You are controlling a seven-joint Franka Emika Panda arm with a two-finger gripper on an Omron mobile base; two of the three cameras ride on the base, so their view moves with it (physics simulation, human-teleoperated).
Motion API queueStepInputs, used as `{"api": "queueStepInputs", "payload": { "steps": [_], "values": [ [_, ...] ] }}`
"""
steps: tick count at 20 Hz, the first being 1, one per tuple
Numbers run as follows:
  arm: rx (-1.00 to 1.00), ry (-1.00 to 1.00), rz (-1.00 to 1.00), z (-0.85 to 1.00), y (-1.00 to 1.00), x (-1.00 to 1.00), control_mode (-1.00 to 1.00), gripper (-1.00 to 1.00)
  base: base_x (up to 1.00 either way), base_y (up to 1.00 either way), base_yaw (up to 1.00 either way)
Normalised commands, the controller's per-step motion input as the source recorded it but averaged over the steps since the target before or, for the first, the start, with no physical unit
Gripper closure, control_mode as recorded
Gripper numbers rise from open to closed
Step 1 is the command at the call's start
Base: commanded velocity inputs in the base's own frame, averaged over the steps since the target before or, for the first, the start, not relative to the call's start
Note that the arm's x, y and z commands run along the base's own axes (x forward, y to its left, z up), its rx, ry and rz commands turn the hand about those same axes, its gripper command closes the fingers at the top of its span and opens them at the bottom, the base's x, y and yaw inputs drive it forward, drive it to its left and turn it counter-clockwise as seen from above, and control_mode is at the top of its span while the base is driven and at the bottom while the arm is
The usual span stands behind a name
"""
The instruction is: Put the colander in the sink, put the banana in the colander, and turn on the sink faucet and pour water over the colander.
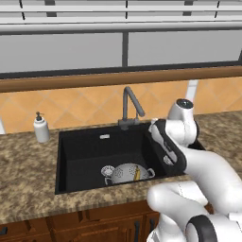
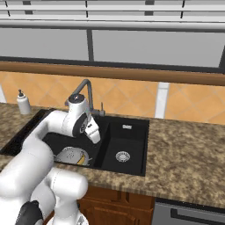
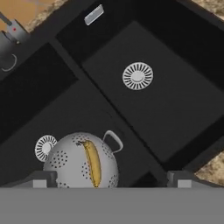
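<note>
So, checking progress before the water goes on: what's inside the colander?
A small curved yellow banana lies inside the silver-grey perforated metal colander, which sits in the black sink. The colander's near part is cut off.

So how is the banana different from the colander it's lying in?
The banana is yellow, while the colander is silver-grey. The banana is a thin curved stick; the colander is a round bowl with handles. The banana is smooth and much smaller; the colander is dotted with holes. Both sit in the sink.

End effector [image 3: 112, 178] apparently wide open
</note>
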Motion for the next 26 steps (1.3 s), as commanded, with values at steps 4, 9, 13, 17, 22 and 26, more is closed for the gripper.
{"api": "queueStepInputs", "payload": {
  "steps": [4,9,13,17,22,26],
  "values": [
    [0.17,-0.12,0.07,0.23,-0.67,0.24,-1.00,-1.00,0.00,0.00,0.00],
    [0.24,-0.11,0.07,0.16,-0.23,0.76,-1.00,-1.00,0.00,0.00,0.00],
    [0.26,-0.06,0.09,0.17,0.00,0.90,-1.00,-1.00,0.00,0.00,0.00],
    [0.23,0.00,0.07,0.19,0.00,0.86,-1.00,-1.00,0.00,0.00,0.00],
    [0.19,0.00,0.06,0.05,0.06,0.66,-1.00,-1.00,0.00,0.00,0.00],
    [0.12,0.00,0.08,0.00,0.23,0.45,-1.00,-1.00,0.00,0.00,0.00]
  ]
}}
